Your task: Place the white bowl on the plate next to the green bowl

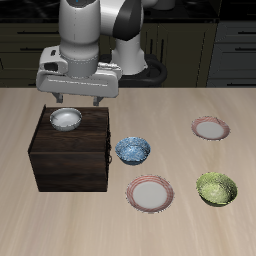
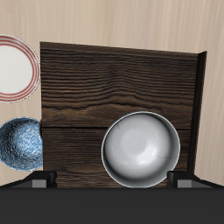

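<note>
White bowl (image 1: 66, 120) sits on top of the dark wooden box (image 1: 70, 160), near its back edge. I see my hand (image 1: 80, 101) above it but off to one side, fingers spread, not touching. Plate (image 1: 150, 194) lies near the bench's front edge, beside the green bowl (image 1: 217, 188).

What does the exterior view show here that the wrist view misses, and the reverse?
Only the exterior view shows the green bowl, a second pink-rimmed plate farther back, the robot arm and the wider table.

Only the wrist view shows the cabinet's top grain up close and the white bowl's shiny interior.

Both show the white bowl on the dark wooden cabinet, the blue bowl, and the plate beside the green bowl.
</note>
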Tool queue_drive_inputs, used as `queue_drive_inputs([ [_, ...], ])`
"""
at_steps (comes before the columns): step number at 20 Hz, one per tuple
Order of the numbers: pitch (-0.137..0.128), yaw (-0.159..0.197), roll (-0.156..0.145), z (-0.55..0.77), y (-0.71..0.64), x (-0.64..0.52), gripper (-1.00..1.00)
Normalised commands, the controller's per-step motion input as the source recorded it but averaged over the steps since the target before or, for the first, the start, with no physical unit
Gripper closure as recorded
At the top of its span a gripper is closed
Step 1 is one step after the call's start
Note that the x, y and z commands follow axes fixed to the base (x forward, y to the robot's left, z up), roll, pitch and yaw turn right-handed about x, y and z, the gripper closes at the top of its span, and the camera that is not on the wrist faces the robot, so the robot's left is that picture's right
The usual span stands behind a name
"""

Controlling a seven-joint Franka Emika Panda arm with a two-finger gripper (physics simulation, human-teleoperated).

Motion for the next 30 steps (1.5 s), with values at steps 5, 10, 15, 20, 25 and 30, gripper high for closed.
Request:
queue_drive_inputs([
  [5, 0.002, 0.010, -0.004, -0.13, -0.01, 0.01, -1.00],
  [10, 0.011, -0.005, -0.015, -0.17, -0.04, 0.03, -1.00],
  [15, 0.031, -0.016, -0.008, -0.29, -0.03, 0.02, -1.00],
  [20, 0.026, -0.016, 0.009, -0.26, 0.02, -0.06, -1.00],
  [25, 0.024, -0.025, 0.033, -0.24, 0.12, -0.09, -1.00],
  [30, 0.043, -0.007, 0.039, -0.40, 0.14, -0.12, 1.00],
])
